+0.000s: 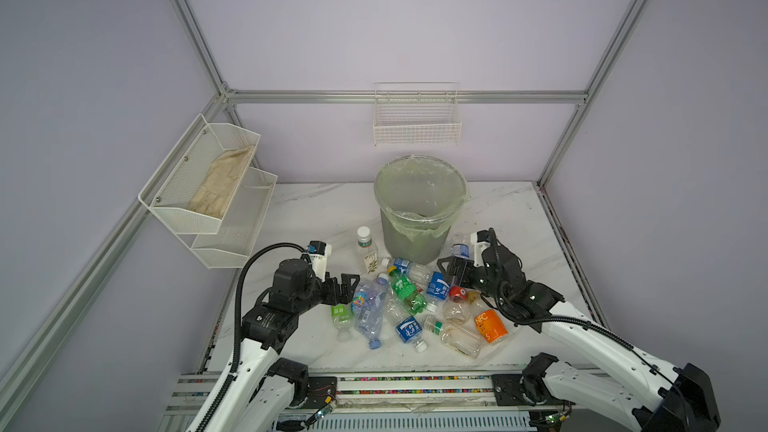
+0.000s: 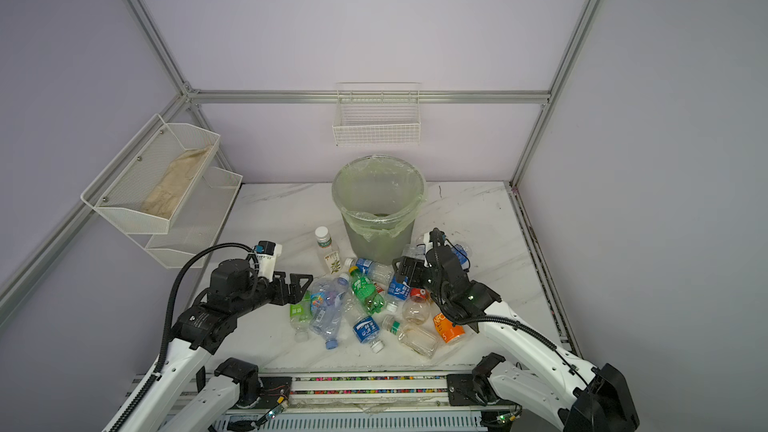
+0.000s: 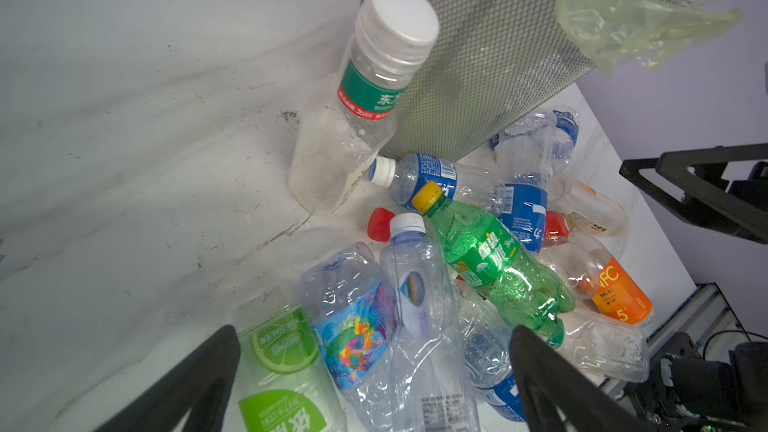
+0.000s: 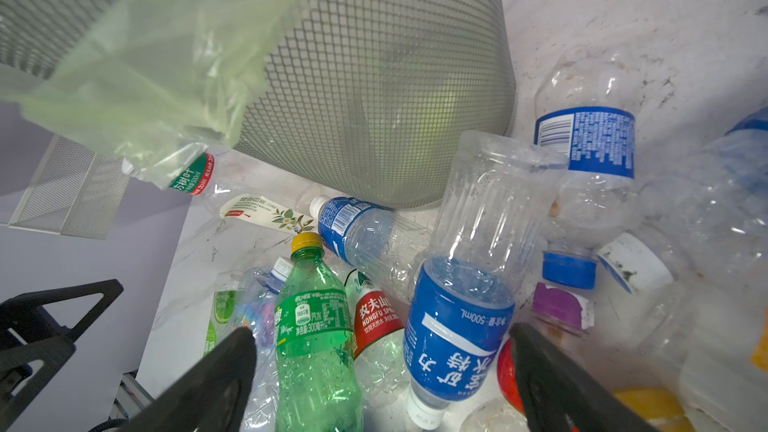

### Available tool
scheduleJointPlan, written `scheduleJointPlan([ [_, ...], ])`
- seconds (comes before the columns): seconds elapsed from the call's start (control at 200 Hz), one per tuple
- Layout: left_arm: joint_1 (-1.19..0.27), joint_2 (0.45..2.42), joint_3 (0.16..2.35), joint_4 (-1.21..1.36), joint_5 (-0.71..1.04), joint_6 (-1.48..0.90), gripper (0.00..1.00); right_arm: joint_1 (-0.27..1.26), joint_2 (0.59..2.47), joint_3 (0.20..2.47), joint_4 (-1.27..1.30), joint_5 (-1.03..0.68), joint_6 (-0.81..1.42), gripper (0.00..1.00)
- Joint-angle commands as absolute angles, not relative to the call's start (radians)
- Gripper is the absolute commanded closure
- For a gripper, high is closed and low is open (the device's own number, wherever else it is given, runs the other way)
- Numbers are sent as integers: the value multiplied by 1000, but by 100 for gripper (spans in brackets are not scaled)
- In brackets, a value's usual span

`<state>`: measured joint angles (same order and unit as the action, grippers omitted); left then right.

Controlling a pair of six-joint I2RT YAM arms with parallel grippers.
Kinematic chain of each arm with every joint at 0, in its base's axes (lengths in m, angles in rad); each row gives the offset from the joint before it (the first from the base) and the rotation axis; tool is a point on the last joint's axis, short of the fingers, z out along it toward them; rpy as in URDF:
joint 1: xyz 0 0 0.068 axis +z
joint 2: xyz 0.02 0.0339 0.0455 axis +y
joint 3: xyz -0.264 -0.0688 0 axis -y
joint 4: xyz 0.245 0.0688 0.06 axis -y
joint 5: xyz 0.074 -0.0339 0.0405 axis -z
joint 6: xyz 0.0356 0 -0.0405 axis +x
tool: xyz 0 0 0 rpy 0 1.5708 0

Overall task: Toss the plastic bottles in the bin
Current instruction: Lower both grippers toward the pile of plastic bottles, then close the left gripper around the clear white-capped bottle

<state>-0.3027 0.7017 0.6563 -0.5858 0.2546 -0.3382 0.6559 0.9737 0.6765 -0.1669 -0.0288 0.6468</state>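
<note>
Plastic bottles [image 1: 406,289] heaped by bin [image 1: 417,243]; left hand [image 1: 350,284] & right hand [image 1: 446,270] released, empty; risk: overlapped bottles prob. slip/scatter on pinch.

Plastic bottles [image 2: 365,289] just beside the bin [image 2: 376,243]

We see the plastic bottles [image 1: 405,290] as clear, glossy plastic, several crumpled, with shiny printed labels. The bin [image 1: 411,245] shows a matt grey fine-mesh wall with a thin, wrinkled pale green plastic liner [image 1: 424,228]. The table [image 1: 316,209] is smooth white marble-look, scuffed dark in places. The baskets [image 1: 417,130] are white-coated wire mesh; one holds worn beige cloth [image 1: 220,184].
</note>
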Motion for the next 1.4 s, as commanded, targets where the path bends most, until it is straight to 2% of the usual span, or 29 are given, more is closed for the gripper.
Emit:
scheduleJointPlan([
  [0.0, -362, 726, 660, -570, 260, -342, 0, 666, 945, 677, -195, -2, 673, 3],
  [0.41, -615, 911, 685, -596, 129, -384, 1, 673, 863, 634, -251, 26, 676, 3],
  [1.05, -663, 1059, 722, -613, 89, -427, 9, 673, 869, 596, -215, 17, 684, 3],
  [1.395, -696, 1124, 728, -603, 82, -463, 21, 673, 819, 574, -250, 37, 694, 3],
])
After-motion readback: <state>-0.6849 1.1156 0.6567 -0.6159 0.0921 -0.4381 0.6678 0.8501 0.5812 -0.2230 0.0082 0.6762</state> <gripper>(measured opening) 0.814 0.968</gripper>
